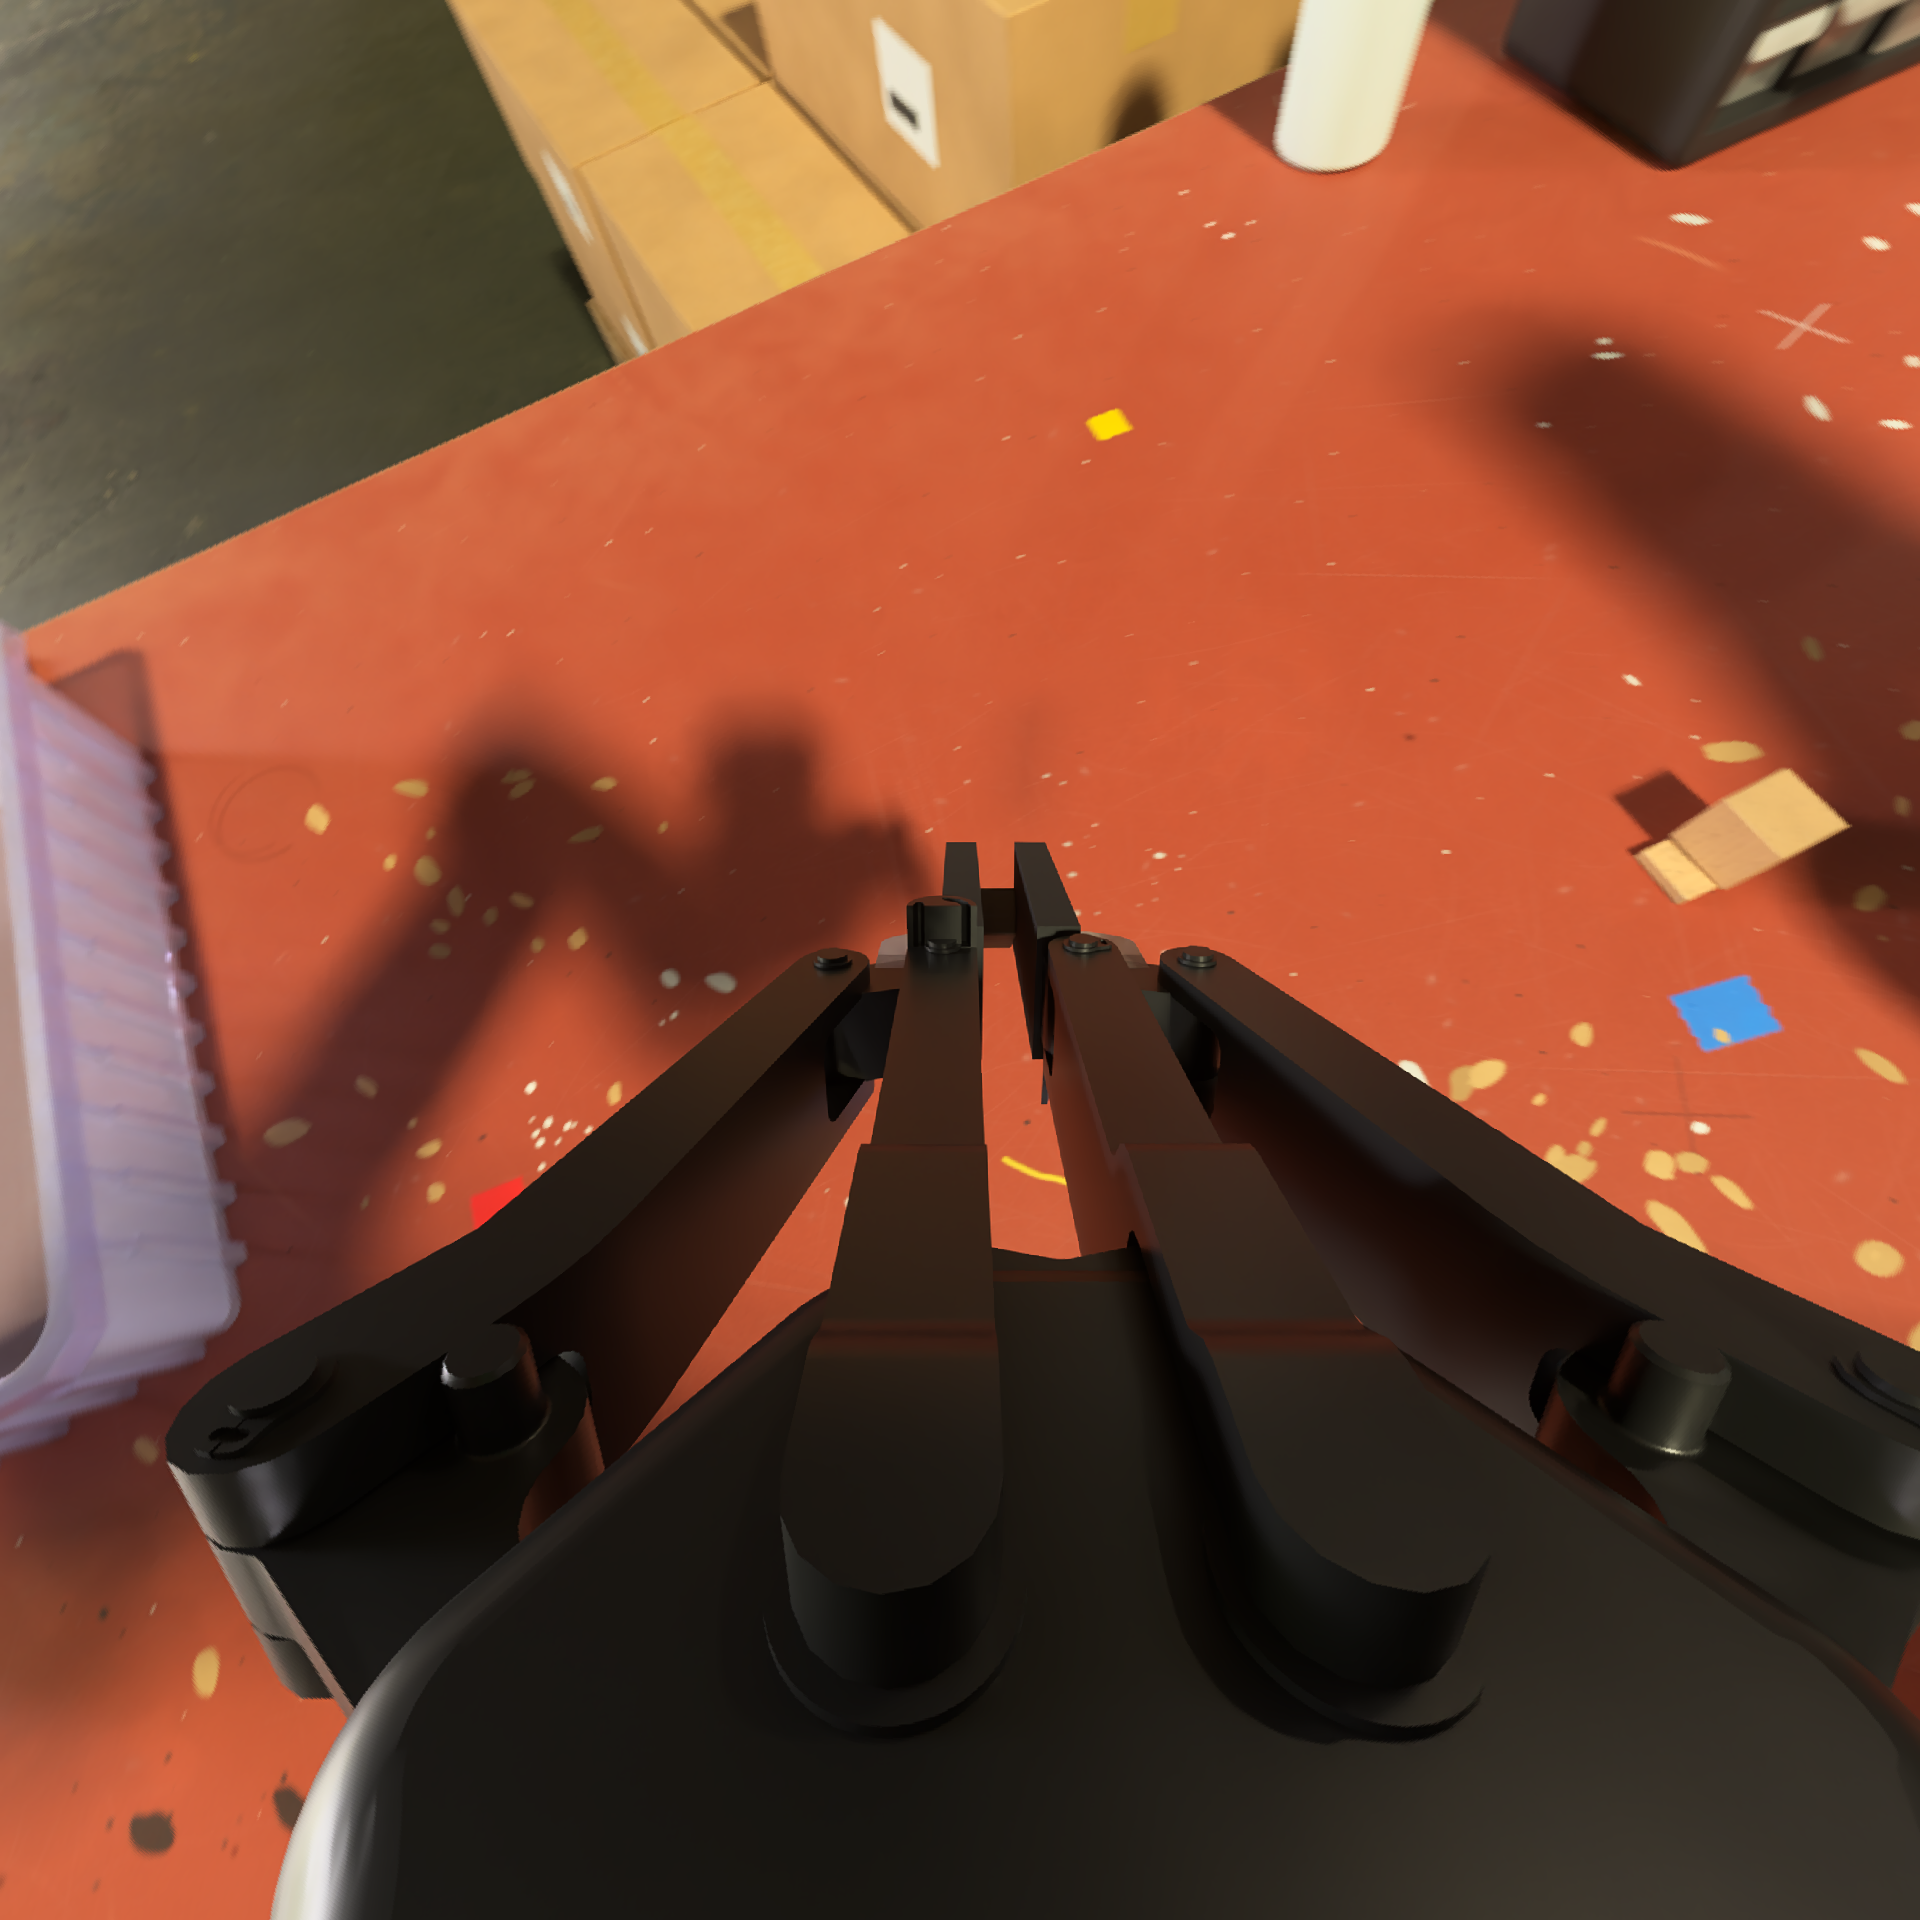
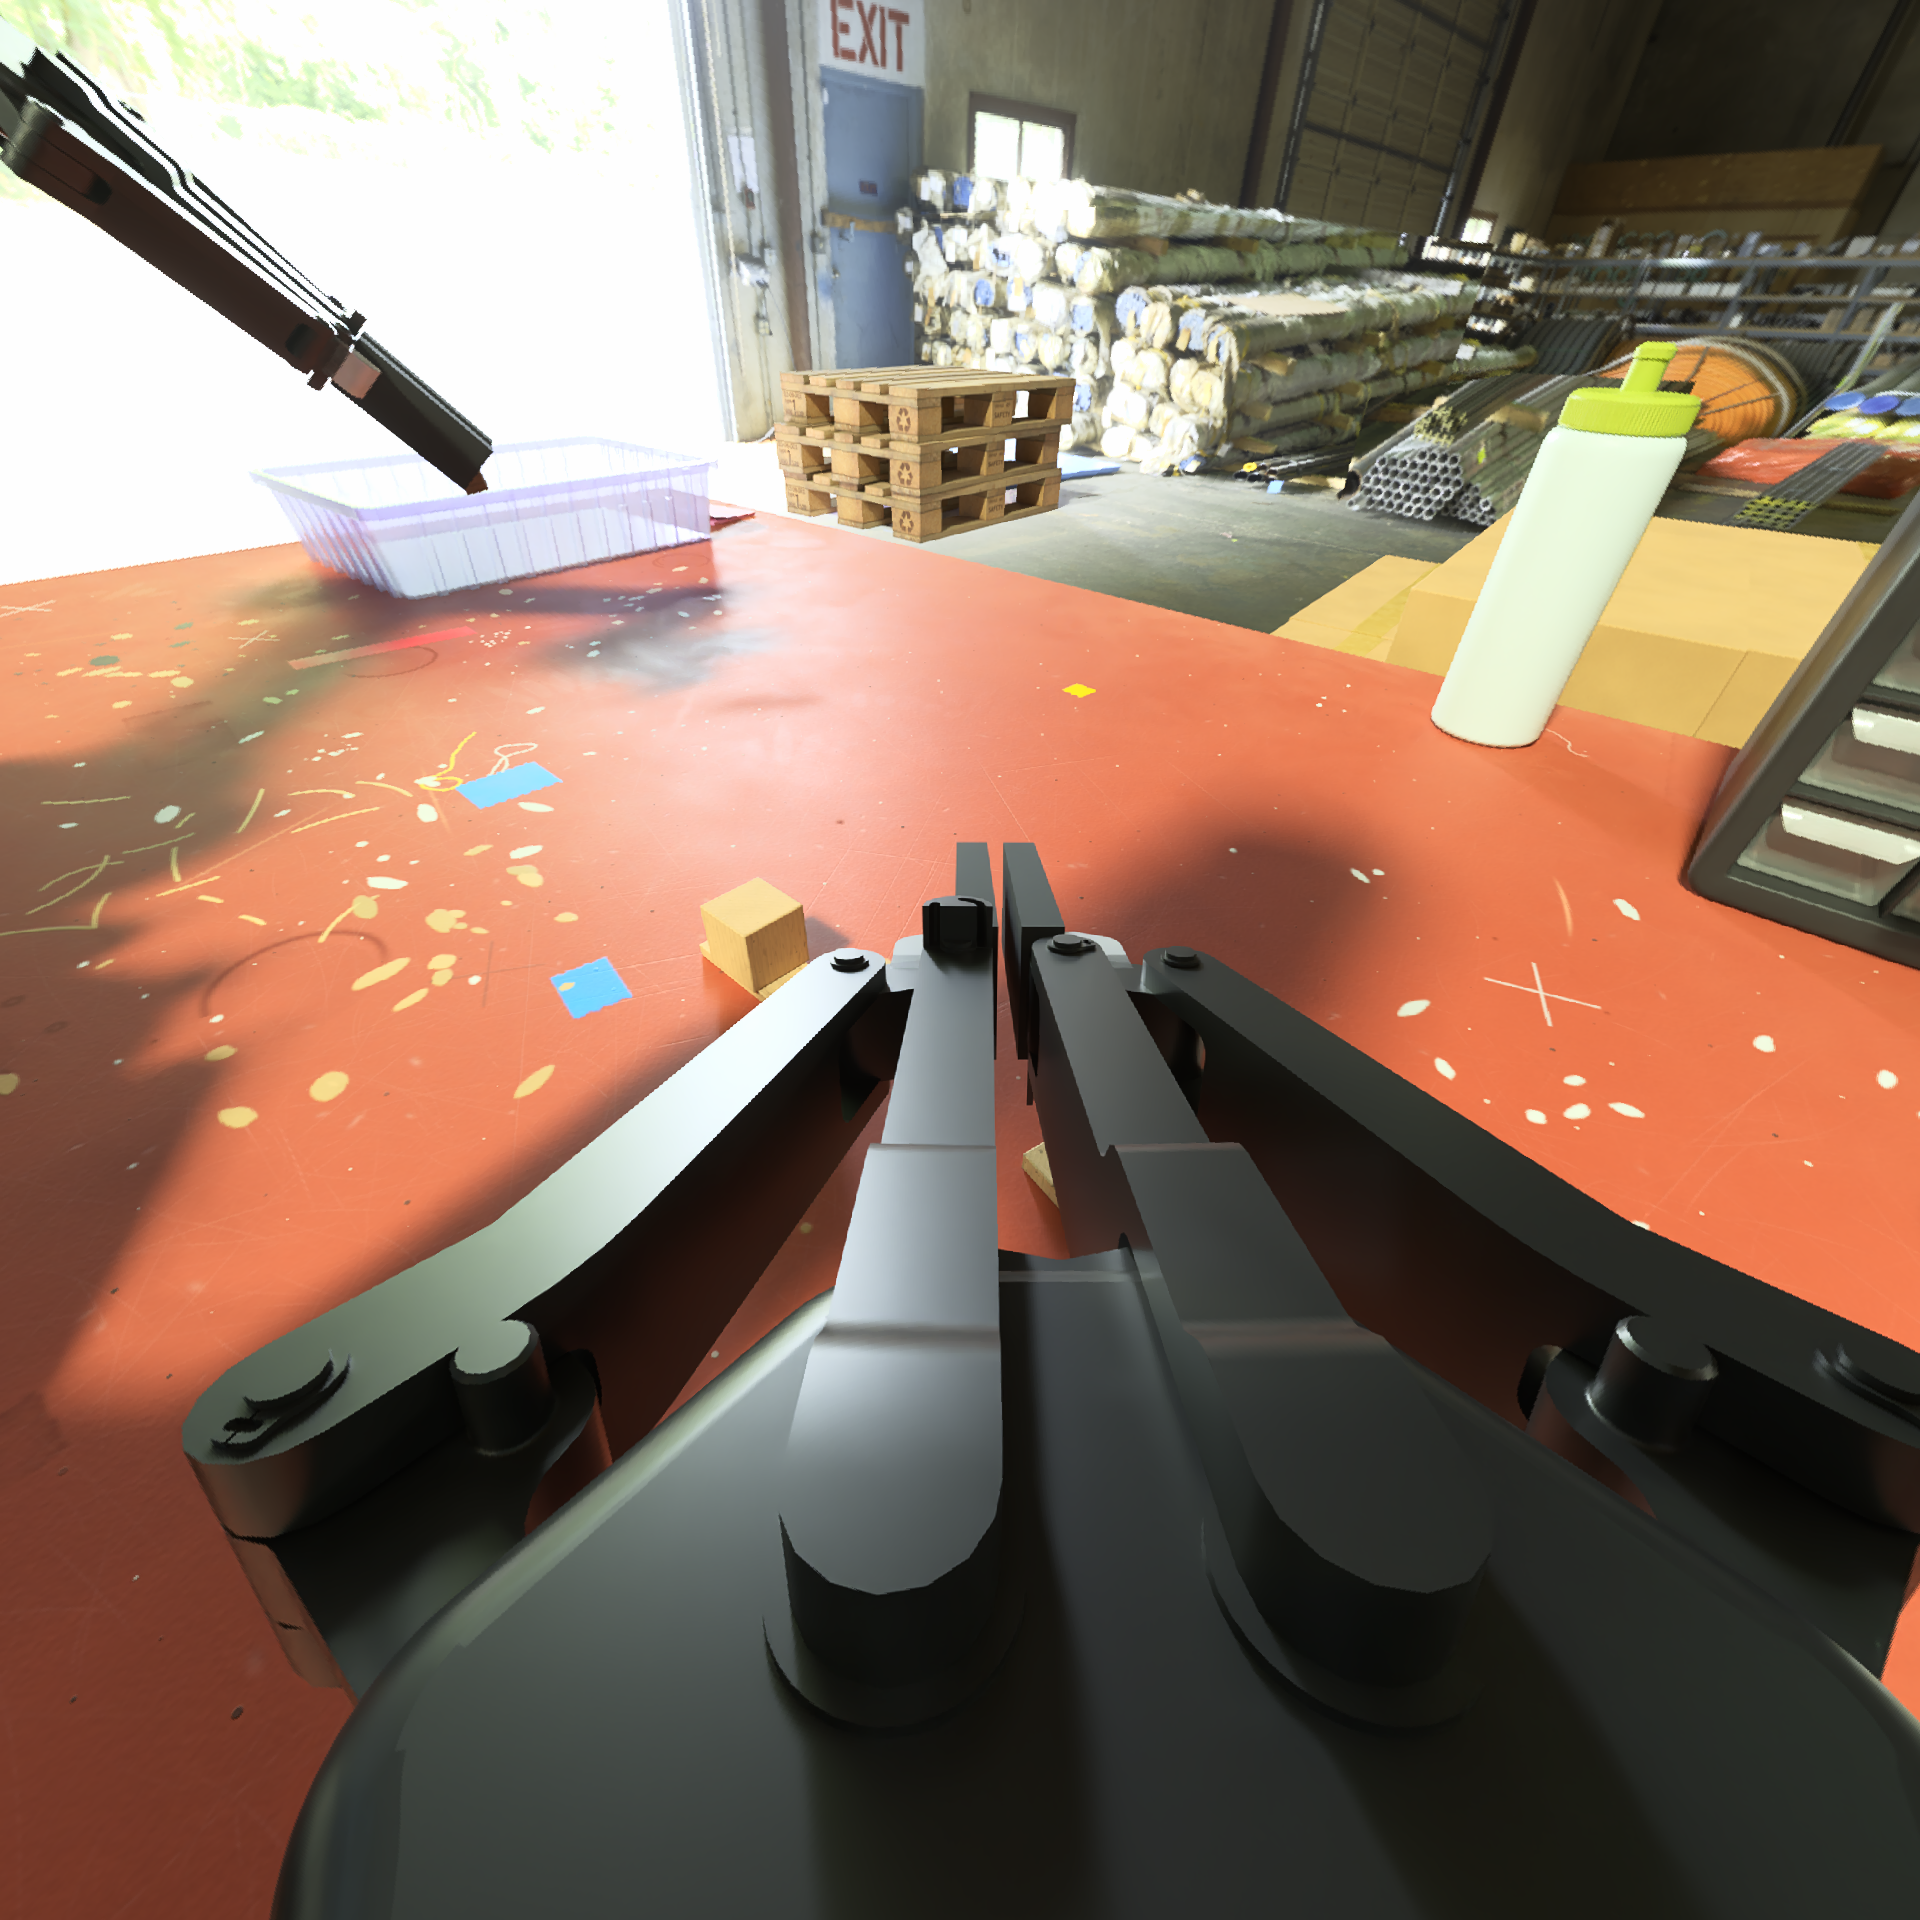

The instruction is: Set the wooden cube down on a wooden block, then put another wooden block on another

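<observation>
Wooden cube [image 1: 1766, 826] is sitting on a flat wooden block [image 1: 1675, 871] out to the right in my left wrist view, well apart from my left gripper [image 1: 995, 871], which is hanging clenched on nothing over the red table [image 1: 1039, 582]. I'm also seeing a pale ribbed tray [image 1: 94, 1039] at the left edge, cardboard boxes [image 1: 727, 177] past the table, and a white bottle [image 1: 1340, 83] up top.

Switching to my right wrist view: my right gripper [image 2: 995, 883] is hovering with its fingers pressed together, empty. I'm seeing the cube [image 2: 755, 930] just left of the fingertips, resting on its block [image 2: 727, 964]. Another wooden piece [image 2: 1039, 1172] is peeking between the finger links. Farther off, the bottle [image 2: 1548, 582] is standing upright by a drawer cabinet [image 2: 1818, 810], with the left gripper [image 2: 457, 457] beside the tray [image 2: 499, 520].
</observation>
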